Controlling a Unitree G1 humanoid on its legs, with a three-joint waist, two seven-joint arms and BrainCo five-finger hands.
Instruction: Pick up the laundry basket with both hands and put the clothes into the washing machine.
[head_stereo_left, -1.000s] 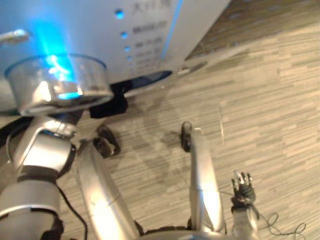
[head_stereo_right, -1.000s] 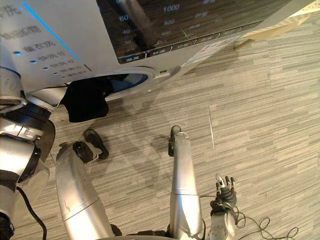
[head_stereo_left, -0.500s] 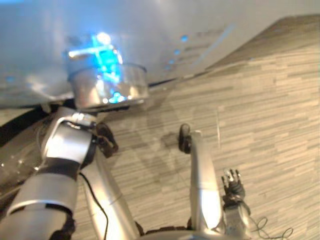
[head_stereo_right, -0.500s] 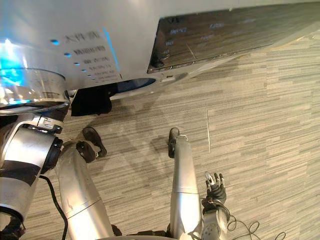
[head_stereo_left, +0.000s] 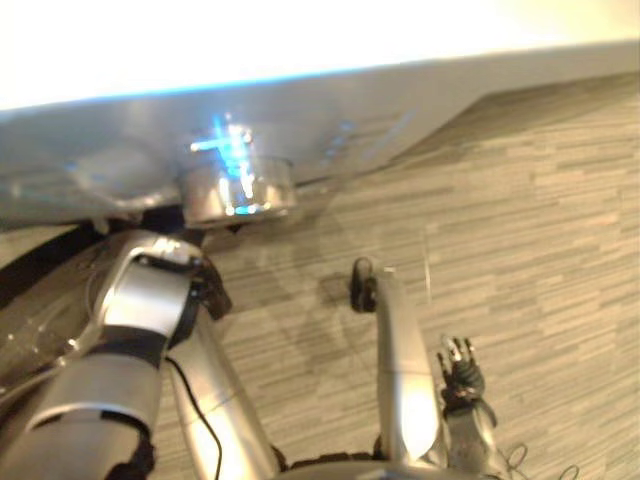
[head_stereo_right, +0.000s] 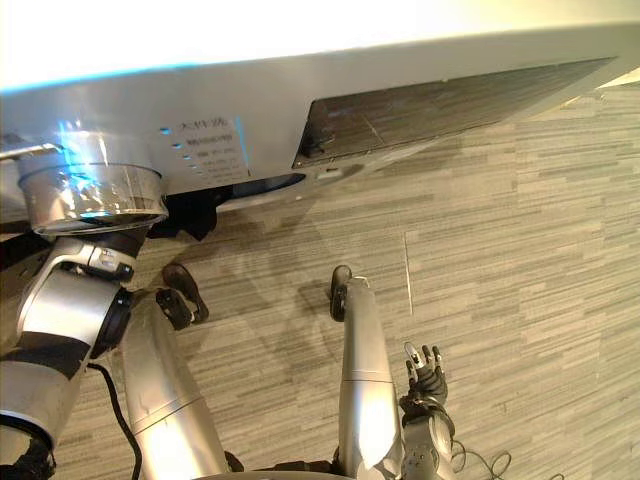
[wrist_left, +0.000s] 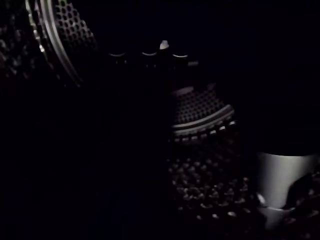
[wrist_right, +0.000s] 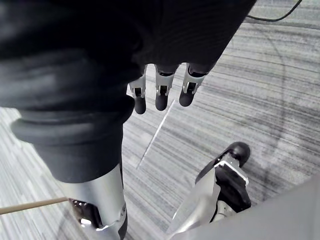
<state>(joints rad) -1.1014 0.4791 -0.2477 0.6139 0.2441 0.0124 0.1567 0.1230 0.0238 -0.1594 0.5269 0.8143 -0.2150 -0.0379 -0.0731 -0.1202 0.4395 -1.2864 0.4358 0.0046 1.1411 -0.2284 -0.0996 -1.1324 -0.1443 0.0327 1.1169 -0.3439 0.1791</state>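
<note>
Perforated steel of the drum (wrist_left: 200, 107) surrounds the left hand (wrist_left: 280, 182). Its thumb glints in the dark, and I cannot tell whether its fingers pinch anything. In the head views, dark clothes (head_stereo_right: 195, 212) hang over the mouth of the washing machine (head_stereo_right: 250, 110) at ten o'clock. The right hand (head_stereo_right: 424, 368) hangs at five o'clock above the floor (head_stereo_right: 520, 250), fingers straight, loosely spread, empty. The step probably calls for sweeping that trailing cloth deep past the lip, so nothing snags at the opening.
</note>
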